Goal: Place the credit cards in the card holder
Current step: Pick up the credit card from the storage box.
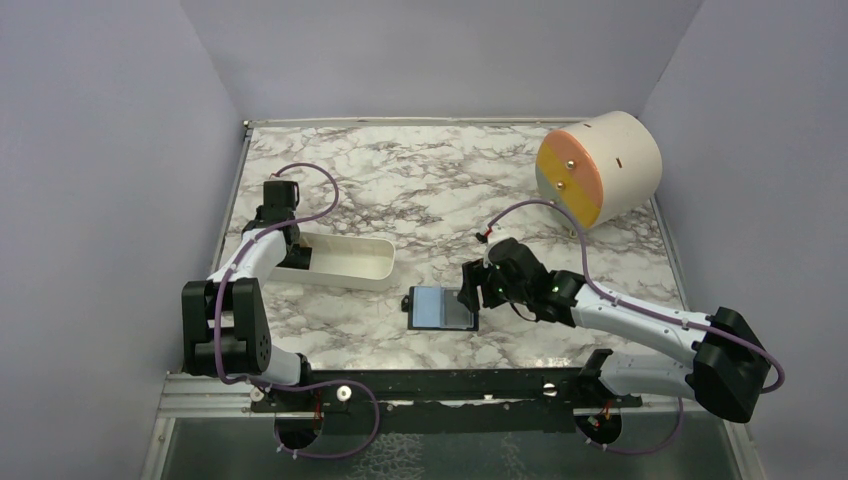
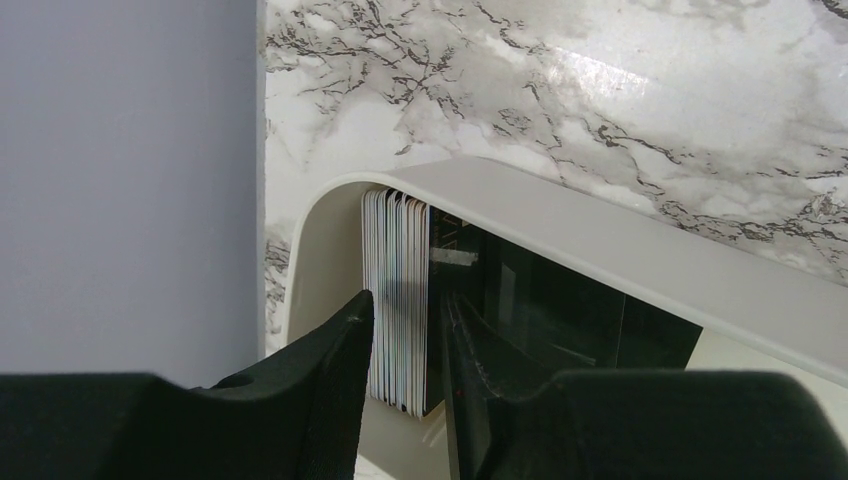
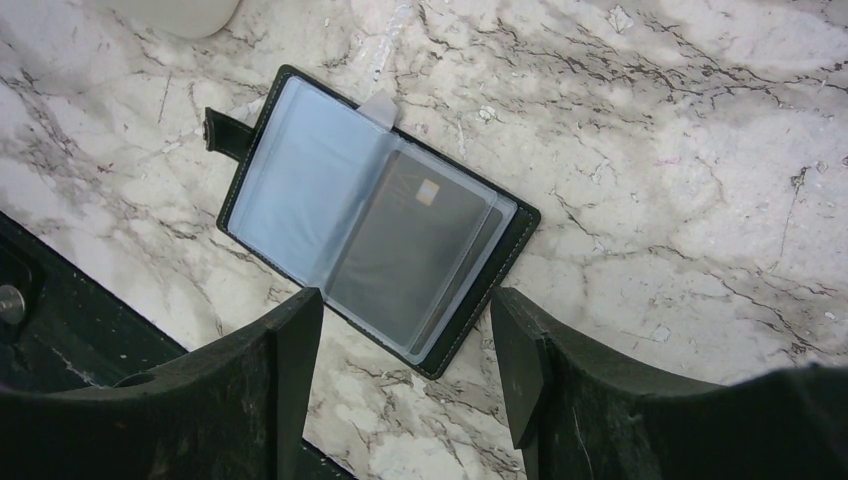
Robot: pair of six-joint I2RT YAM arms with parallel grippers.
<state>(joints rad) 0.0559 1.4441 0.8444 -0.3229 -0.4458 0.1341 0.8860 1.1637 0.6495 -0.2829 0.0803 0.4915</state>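
Your left hand [image 2: 408, 300] is slightly open and still opening over the credit cards [image 2: 395, 290], a stack standing on edge, the fingers not yet gripping it. The stack sits at the rounded left end of the white oblong tray [image 2: 600, 240], close to its curved end wall. In the overhead view your left arm is folded at the elbow, its forearm reaching forward along the left edge of the counter [image 1: 420, 190], and the left hand [image 1: 297, 255] points down into that end of the tray [image 1: 360, 262]; the cards themselves are hidden there. Your right hand [image 3: 405, 300] is spread wide and holds nothing; it hovers above the card holder [image 3: 300, 180] without touching it. The card holder lies open and flat on the marble counter, light blue sleeves upward, its strap tab [image 3: 225, 130] sticking out on one side. One dark card [image 3: 410, 250] with a small gold chip is already lodged in the sleeve nearer your hand. From above, your right arm stretches low from its base across to the middle of the counter, the right hand [image 1: 478, 285] over the right edge of the card holder [image 1: 440, 307], well apart from the tray.
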